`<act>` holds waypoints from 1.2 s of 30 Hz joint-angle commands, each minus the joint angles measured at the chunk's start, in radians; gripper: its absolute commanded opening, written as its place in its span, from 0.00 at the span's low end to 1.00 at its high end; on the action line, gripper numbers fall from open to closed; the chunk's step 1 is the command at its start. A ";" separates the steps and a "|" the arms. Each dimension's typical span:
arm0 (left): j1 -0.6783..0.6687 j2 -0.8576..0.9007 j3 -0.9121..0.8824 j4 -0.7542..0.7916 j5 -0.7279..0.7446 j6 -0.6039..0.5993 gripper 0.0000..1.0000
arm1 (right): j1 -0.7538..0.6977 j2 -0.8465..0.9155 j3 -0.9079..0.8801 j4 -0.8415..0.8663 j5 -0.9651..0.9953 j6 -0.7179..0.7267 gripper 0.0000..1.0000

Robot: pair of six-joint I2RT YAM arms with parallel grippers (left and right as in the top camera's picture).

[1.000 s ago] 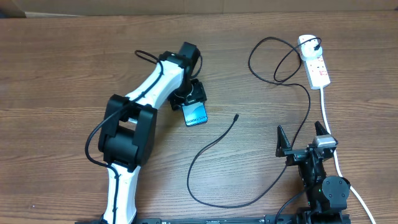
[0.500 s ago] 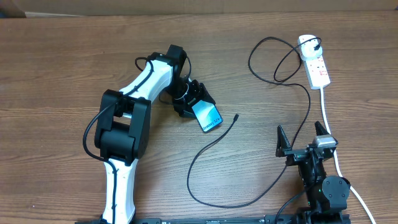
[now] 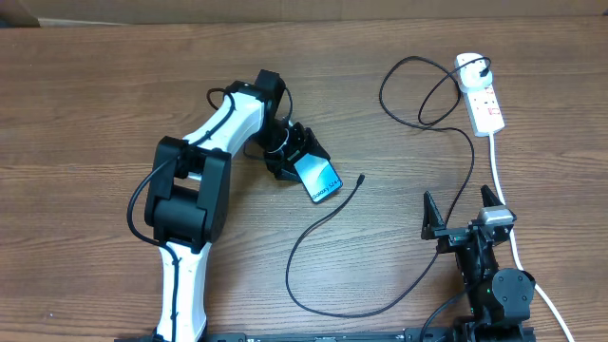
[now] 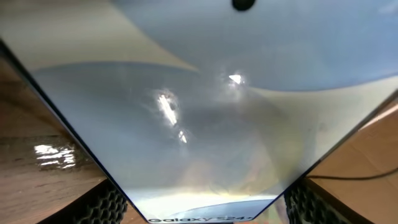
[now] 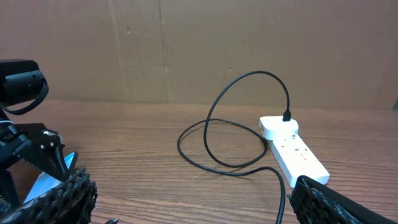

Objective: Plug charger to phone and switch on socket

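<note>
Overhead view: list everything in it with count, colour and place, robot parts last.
phone: one, light blue screen, table centre, held in the left gripper
charger: one, black cable, free tip lying beside the phone, other end plugged into the socket
socket: one, white power strip, far right
white lead: one, thick, running from the socket toward the near edge
table: one, brown wood
left gripper: one, black, on a white-and-black arm, closed on the phone
right gripper: one, black, near right, open and empty
</note>
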 commanded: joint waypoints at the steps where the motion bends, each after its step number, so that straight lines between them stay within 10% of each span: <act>1: -0.016 0.043 -0.026 0.002 -0.299 -0.010 0.68 | 0.007 -0.008 -0.010 0.004 0.010 -0.002 1.00; 19: -0.060 0.043 -0.026 -0.037 -0.809 -0.173 0.75 | 0.007 -0.008 -0.010 0.004 0.010 -0.002 1.00; 36: -0.060 0.043 -0.030 -0.049 -0.857 -0.174 1.00 | 0.007 -0.008 -0.010 0.004 0.010 -0.002 1.00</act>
